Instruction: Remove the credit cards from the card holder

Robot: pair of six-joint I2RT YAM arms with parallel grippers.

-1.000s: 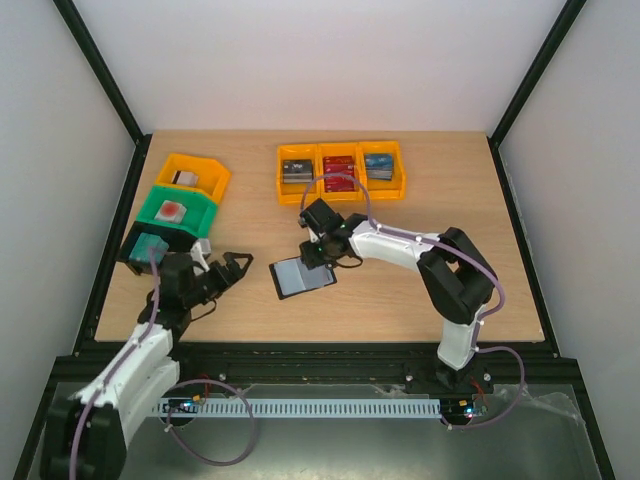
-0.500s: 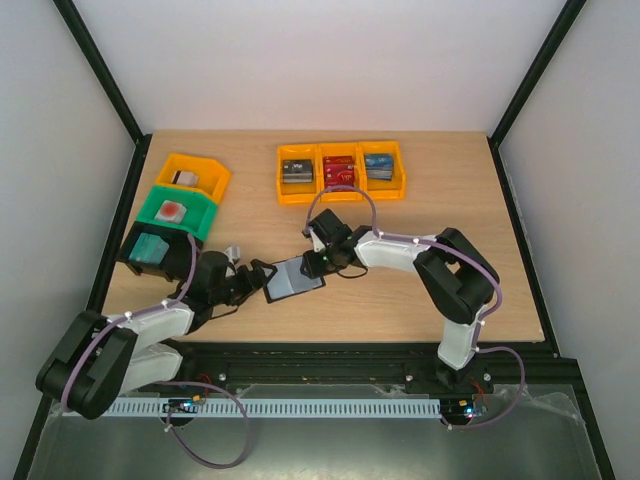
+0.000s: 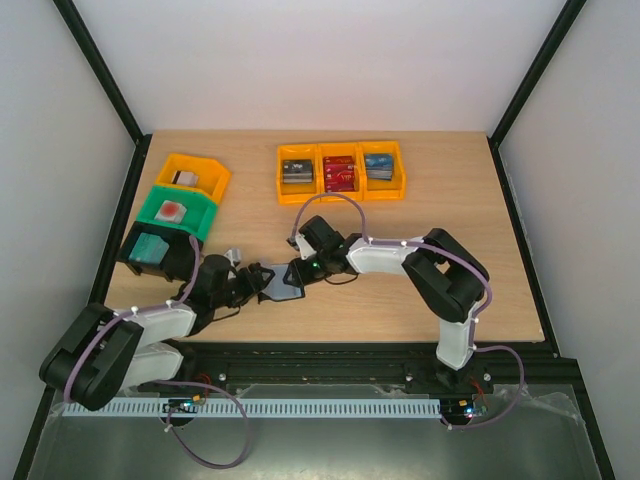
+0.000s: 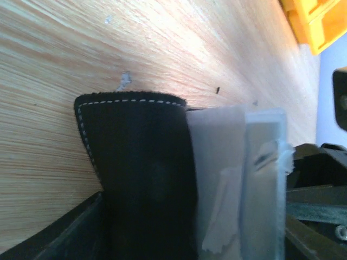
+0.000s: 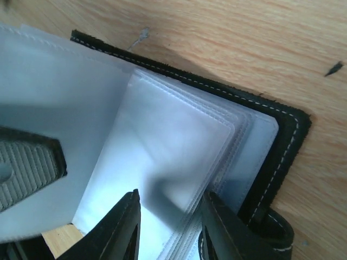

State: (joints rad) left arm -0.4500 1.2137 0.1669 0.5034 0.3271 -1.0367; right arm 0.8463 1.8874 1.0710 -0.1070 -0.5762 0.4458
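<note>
Black leather-look holder (image 3: 281, 285) sits at about 7 o'clock on the table (image 3: 440, 205), flanked by my two arms: left gripper (image 3: 256, 279) at its 9 o'clock, right gripper (image 3: 300, 270) at its 3. It's open, with the soft stitched cover (image 4: 141, 173) underneath and a fan of clear sleeves (image 5: 162, 135) on top. I reckon this thing is light and floppy: the cover bends and the sleeves look slick and flimsy, so it will likely skate on the wood unless one side anchors it. Best hold, to my eye, is the stitched edge of the cover for the anchor. For the pull I'd take an exposed short edge of the cards, which should be rigid and slippery. Trouble is, I can't see any cards in the sleeves from here. The left jaws straddle cover and sleeves, but whether they've bitten I can't tell. On the right, the fingertips (image 5: 132, 216) stand narrow over the sleeve stack; pinching or just pressing, I can't tell either. The surface is smooth pale wood. As for room, there's an orange triple bin (image 3: 340, 198) at 12 o'clock, side bins (image 3: 200, 222) at 9 to 10, white walls all round and bare wood at 2.
</note>
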